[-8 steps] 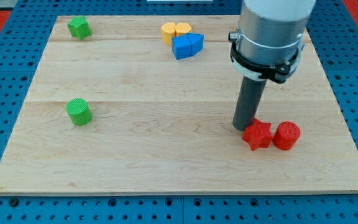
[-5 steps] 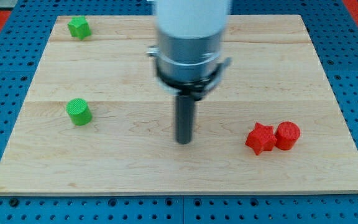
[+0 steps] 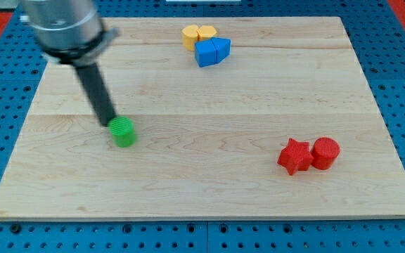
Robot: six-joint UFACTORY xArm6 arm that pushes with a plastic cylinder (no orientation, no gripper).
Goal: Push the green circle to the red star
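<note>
The green circle (image 3: 124, 132) lies left of the board's middle. My tip (image 3: 110, 123) touches its upper left side. The red star (image 3: 294, 156) lies at the lower right, touching a red circle (image 3: 325, 152) on its right. The arm's body hides the board's top left corner, so the second green block seen there earlier does not show.
A yellow pair of blocks (image 3: 198, 34) and a blue pair of blocks (image 3: 211, 51) sit together near the top middle. The wooden board (image 3: 202, 190) lies on a blue pegboard surface.
My tip swept from beside the red star across to the left. It reached the green circle and pushed it right and slightly down. The red star shifted a little.
</note>
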